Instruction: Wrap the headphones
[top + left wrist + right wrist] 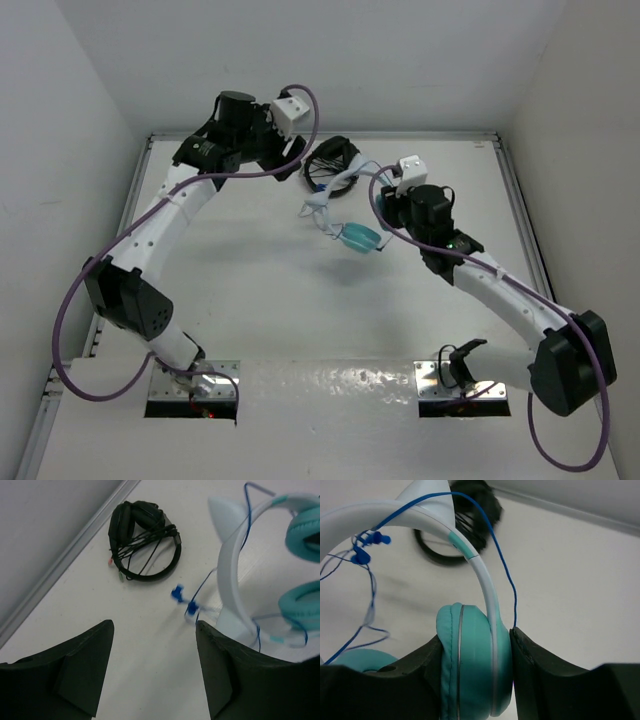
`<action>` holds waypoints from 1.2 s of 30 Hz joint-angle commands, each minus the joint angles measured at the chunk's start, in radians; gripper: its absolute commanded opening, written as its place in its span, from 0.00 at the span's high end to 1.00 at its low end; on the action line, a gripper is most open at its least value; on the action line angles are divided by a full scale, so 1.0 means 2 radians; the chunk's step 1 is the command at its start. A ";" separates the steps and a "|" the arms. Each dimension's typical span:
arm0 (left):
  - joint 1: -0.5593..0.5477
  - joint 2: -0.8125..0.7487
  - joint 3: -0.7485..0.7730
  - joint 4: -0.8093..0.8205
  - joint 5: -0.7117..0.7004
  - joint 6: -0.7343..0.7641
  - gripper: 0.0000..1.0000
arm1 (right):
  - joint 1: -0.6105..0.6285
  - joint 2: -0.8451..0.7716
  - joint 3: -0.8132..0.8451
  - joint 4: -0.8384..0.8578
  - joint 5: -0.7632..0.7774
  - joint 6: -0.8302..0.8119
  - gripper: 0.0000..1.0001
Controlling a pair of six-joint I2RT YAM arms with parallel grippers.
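Note:
The turquoise headphones (358, 237) with a pale headband are held above the table's middle. My right gripper (476, 655) is shut on one teal cup (472, 665); the headband (470, 560) arcs up and left, and the thin blue cable (505, 575) hangs loose around it. My left gripper (152, 645) is open and empty at the back of the table, just left of the headphones (280, 575). The cable's blue plug end (182, 600) dangles near its right finger (225, 670).
Black headphones (142, 540) with a coiled black cable lie at the back by the wall edge; they also show in the top view (330, 160). White walls close in the back and both sides.

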 commanded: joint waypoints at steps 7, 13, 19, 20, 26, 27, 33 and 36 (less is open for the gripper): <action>-0.026 0.022 0.005 -0.011 -0.047 0.010 0.35 | 0.054 0.067 0.056 0.176 -0.092 -0.001 1.00; -0.028 0.015 -0.028 -0.024 -0.019 0.014 0.36 | 0.063 0.096 0.072 0.192 -0.098 0.000 1.00; -0.035 0.028 -0.057 0.018 -0.077 0.001 0.47 | 0.067 0.086 0.063 0.201 -0.119 0.006 1.00; -0.036 0.031 -0.057 0.022 -0.083 0.001 0.49 | 0.067 0.084 0.062 0.202 -0.126 0.006 1.00; -0.037 0.038 -0.063 0.037 -0.116 -0.011 1.00 | 0.068 0.071 0.062 0.180 -0.168 -0.005 0.96; -0.038 0.035 -0.065 0.041 -0.131 -0.017 1.00 | 0.067 0.071 0.079 0.162 -0.189 -0.025 0.83; -0.031 0.009 -0.075 0.078 -0.275 -0.026 1.00 | 0.067 0.011 0.090 0.047 -0.185 -0.065 0.03; -0.031 0.006 -0.061 0.065 -0.292 0.007 1.00 | 0.067 -0.032 0.066 0.044 -0.172 -0.062 0.64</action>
